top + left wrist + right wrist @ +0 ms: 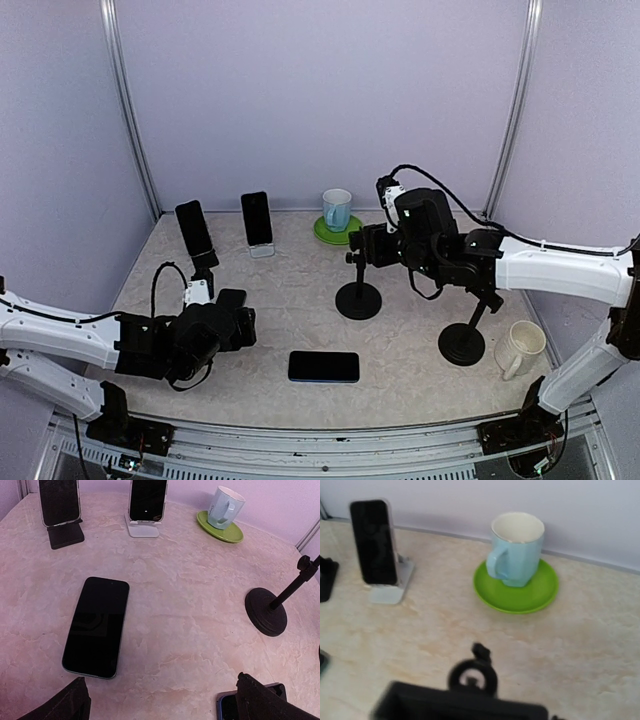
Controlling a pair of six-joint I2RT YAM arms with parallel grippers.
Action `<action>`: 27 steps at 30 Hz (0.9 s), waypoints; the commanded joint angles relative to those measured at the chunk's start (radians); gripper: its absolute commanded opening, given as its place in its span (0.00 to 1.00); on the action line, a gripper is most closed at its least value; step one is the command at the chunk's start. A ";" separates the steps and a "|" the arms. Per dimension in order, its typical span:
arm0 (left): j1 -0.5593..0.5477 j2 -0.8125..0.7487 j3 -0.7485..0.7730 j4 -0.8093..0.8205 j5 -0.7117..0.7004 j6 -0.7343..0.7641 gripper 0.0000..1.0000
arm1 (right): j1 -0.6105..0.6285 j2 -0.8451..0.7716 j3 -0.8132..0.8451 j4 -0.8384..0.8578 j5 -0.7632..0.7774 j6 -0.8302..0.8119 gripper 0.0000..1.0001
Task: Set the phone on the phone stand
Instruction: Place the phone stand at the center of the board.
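A dark phone with a blue edge [323, 366] lies flat on the table at the front middle. Its corner shows in the left wrist view [226, 706] under my right finger [270, 700]. A second dark phone [96, 626] lies flat ahead of my left gripper [167, 707], which is open and empty, low over the table [238, 325]. My right gripper [368, 245] is opening at the top of a black round-based phone stand [358, 298]. The stand's ring clamp [472, 676] and black holder bar [460, 707] fill the bottom of the right wrist view and hide my fingers.
Two phones stand on holders at the back left, one black [193, 230] and one white [257, 222]. A blue cup on a green saucer [337, 212] is at the back. A second black stand [462, 340] and a white mug [520, 348] are at the right.
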 commanded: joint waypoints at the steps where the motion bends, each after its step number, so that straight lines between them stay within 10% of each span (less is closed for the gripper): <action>1: 0.011 -0.004 0.001 -0.062 -0.052 -0.062 0.99 | 0.014 -0.088 0.045 -0.022 -0.063 0.008 0.66; 11: 0.211 -0.029 -0.029 -0.002 0.123 0.092 0.99 | 0.015 -0.240 0.017 -0.137 -0.119 -0.040 1.00; 27: 0.517 0.128 -0.015 0.089 0.492 0.385 0.99 | 0.015 -0.435 -0.156 -0.149 -0.165 -0.036 1.00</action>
